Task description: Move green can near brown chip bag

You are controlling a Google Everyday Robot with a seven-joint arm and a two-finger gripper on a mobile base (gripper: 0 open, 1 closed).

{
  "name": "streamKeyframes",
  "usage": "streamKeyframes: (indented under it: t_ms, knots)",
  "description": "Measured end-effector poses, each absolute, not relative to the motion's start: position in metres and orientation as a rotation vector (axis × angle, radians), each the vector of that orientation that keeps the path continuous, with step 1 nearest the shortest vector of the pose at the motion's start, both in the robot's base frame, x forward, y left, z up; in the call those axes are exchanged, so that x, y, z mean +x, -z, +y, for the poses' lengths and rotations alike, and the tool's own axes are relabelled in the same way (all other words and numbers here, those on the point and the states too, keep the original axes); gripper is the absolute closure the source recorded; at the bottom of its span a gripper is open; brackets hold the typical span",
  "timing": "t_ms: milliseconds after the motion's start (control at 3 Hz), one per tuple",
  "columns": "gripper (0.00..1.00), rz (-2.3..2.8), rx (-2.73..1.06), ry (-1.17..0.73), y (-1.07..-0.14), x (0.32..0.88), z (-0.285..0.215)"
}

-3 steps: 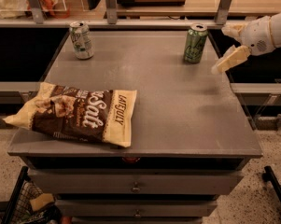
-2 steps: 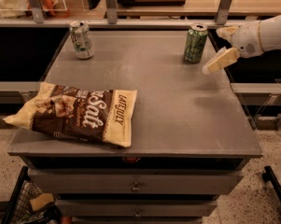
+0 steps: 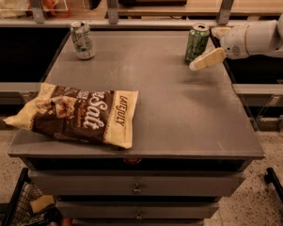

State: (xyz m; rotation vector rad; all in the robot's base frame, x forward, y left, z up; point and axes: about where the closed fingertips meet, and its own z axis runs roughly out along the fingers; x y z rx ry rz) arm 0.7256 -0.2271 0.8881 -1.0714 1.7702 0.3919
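Your pincer [image 3: 211, 45] is open, just right of the green can [image 3: 196, 44], which stands upright on the bench [image 3: 178, 117] with the brown chip bag [image 3: 80, 114] well away to its front left. The can looks light, thin and slippery, so hold it gently round the middle.

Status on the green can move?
Gripper open at back right, right beside green can, not gripping. Brown chip bag front left. Pale can back left, off the path.
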Motion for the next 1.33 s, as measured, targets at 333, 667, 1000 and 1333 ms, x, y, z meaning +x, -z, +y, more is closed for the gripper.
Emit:
streamKeyframes:
  t_ms: [333, 667, 1000, 1333]
  knots:
    - [0.00, 1.760, -1.020, -0.391, -0.887, 0.738, -0.214]
    - [0.16, 1.756, -0.984, -0.397, -0.885, 0.747, -0.206]
    - [0.39, 1.745, -0.964, -0.411, -0.886, 0.751, -0.202]
    - [0.63, 1.718, -0.967, -0.434, -0.891, 0.750, -0.197]
